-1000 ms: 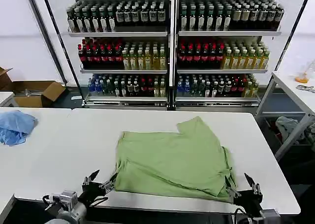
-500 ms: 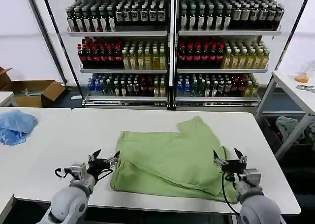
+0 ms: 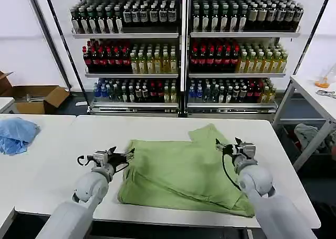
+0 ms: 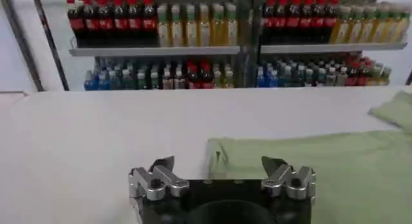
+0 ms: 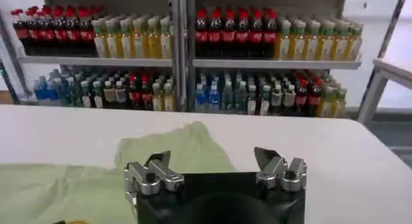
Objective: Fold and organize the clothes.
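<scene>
While the T-shirt [image 3: 184, 173] lay partly folded, soft and limp (likely light), both the left gripper [image 3: 119, 157] and right gripper [image 3: 231, 146] were held spread, empty; its far edge would best be pinched.

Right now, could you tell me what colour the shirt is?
Light sage green T-shirt, plain; head view.

We are looking across a white table [image 3: 63, 160] at metal shelves [image 3: 181, 50] that are holding rows of bottles [image 3: 152, 60] against a white wall [image 3: 21, 39]. A cardboard box [image 3: 37, 98] is sitting on the floor at left, and another white table [image 3: 315, 100] is standing at right.
</scene>
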You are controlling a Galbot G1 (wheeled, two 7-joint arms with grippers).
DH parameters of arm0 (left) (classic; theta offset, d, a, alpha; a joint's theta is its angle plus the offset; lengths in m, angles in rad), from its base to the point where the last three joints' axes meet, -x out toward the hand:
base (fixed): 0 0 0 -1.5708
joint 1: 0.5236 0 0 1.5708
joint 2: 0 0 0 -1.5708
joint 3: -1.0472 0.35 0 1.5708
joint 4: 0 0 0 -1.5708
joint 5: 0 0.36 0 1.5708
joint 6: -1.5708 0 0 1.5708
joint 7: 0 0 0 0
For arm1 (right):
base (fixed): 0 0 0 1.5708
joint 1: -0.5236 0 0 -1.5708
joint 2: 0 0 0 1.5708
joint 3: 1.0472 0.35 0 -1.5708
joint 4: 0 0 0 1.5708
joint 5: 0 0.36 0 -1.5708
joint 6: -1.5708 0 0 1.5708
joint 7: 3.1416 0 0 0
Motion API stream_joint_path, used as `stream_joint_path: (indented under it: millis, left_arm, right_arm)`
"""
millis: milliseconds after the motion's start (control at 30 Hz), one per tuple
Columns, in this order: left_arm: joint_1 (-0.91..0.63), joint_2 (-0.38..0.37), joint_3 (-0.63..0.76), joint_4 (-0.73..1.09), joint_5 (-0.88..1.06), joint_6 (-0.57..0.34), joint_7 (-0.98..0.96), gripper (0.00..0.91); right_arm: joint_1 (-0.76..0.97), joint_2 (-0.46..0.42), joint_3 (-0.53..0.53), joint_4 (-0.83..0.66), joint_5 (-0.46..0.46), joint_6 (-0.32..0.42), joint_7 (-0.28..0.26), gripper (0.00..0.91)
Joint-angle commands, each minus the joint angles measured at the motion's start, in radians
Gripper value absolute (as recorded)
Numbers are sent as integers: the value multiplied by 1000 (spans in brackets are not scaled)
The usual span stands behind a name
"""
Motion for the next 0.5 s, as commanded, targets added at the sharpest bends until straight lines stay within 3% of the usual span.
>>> stream_joint_path:
  millis: [33,500]
  left_arm:
    - [-150,-32,67,172,-1,5,-2,907]
    - [-225,-75,97,297,19,-15,4,907]
  right_arm:
    - [225,60,-98,-276,23,-9,-15,907]
    - [309,151,-108,-539,-24,24,-70,907]
